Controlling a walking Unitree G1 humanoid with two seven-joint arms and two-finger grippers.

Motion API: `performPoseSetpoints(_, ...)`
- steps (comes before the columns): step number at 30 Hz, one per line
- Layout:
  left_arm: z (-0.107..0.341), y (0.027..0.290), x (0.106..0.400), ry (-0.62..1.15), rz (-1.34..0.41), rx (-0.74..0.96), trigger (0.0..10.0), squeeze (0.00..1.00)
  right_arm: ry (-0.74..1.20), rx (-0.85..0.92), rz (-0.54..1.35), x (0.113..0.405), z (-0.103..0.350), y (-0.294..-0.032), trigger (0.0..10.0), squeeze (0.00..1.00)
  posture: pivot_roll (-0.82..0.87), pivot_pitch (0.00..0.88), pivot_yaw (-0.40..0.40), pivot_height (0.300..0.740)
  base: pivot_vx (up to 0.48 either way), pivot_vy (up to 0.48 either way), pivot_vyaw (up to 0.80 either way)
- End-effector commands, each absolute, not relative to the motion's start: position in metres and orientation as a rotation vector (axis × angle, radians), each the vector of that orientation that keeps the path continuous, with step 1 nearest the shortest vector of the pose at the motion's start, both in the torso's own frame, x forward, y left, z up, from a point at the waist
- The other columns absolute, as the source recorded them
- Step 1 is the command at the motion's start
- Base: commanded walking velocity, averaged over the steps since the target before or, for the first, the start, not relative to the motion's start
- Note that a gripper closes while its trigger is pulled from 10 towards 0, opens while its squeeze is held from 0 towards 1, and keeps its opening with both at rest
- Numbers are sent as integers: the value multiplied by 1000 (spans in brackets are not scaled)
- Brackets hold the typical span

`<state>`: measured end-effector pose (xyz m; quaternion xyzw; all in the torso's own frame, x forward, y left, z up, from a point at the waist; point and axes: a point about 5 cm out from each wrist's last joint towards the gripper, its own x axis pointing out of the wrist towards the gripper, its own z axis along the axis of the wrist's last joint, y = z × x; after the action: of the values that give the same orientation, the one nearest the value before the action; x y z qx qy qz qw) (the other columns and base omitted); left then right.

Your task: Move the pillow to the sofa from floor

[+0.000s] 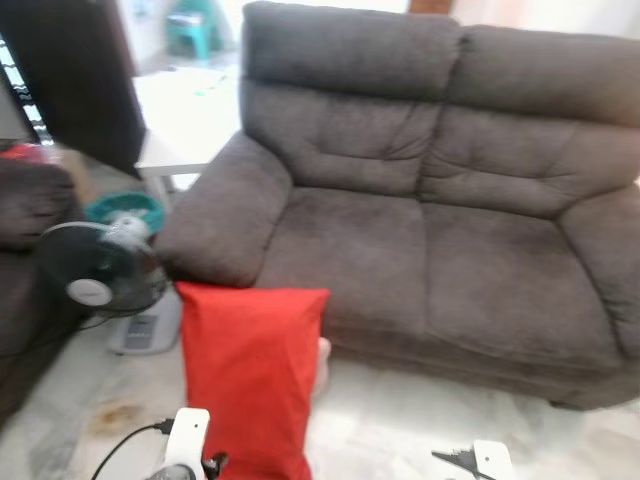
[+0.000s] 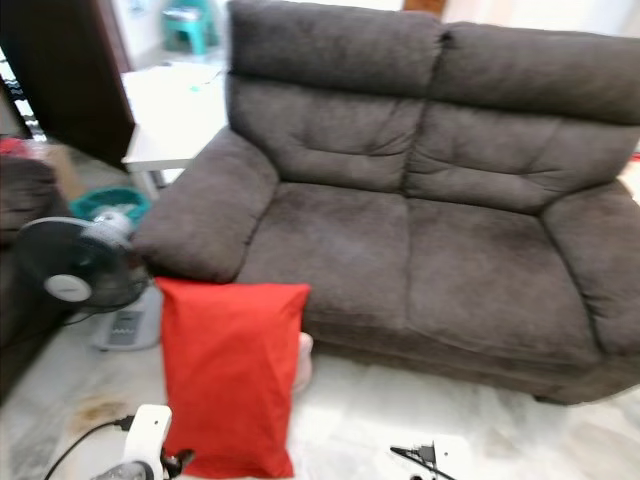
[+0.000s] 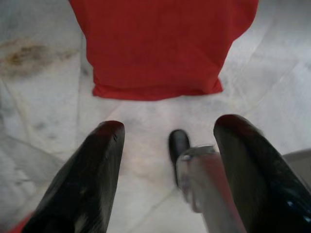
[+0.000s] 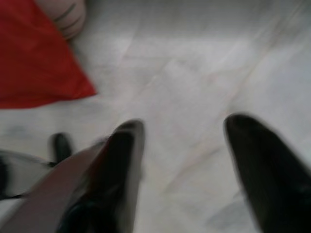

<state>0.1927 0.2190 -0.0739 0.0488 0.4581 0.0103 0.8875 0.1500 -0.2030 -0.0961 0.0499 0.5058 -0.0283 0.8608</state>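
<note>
Two-seat grey sofa (image 1: pixel 430 200) fills the upper field, from about 11 to 3 o'clock. Red pillow (image 1: pixel 252 375) stands upright on the pale floor (image 1: pixel 400 430) at about 7 o'clock, its top edge leaning against the base of the sofa's arm; something pale, not identifiable, shows just behind its right edge. Black fan (image 1: pixel 100 270) stands at 9 o'clock, near the pillow but apart from it. Left gripper (image 3: pixel 167 160) hangs low at 7 o'clock, its fingers spread wide and empty, the pillow's lower edge ahead of them and not touched. Right gripper (image 4: pixel 187 165) sits at 5 o'clock over bare floor, likewise spread wide and empty, the pillow's corner off to one side. Judged step: approach, before any grasp. Next move calls for both grippers to close in on the pillow's two sides, then lift it onto the seat.
</note>
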Motion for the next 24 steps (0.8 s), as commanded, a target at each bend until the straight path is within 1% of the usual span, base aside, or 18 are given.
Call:
performPoseSetpoints(1,-74,213,195,951,14,86,10000,0,1069,65,-80,148,-95,-214,10000,0,49,25,-64,740,274,0,-800)
performPoseSetpoints(2,-74,213,194,951,14,85,10000,0,1069,63,-81,148,-95,-214,10000,0,49,20,-62,740,274,0,-800)
performPoseSetpoints(5,-75,213,194,952,13,89,10000,0,1060,69,-106,147,-95,-215,10000,0,49,7,-60,740,273,0,0)
performPoseSetpoints(13,-75,213,194,949,14,103,10000,0,1060,45,-79,148,-95,-215,10000,0,53,6,-63,740,0,0,0)
performPoseSetpoints(24,-75,213,194,955,19,101,10000,0,1050,47,-53,150,-94,-214,10000,0,51,15,-66,740,0,0,783)
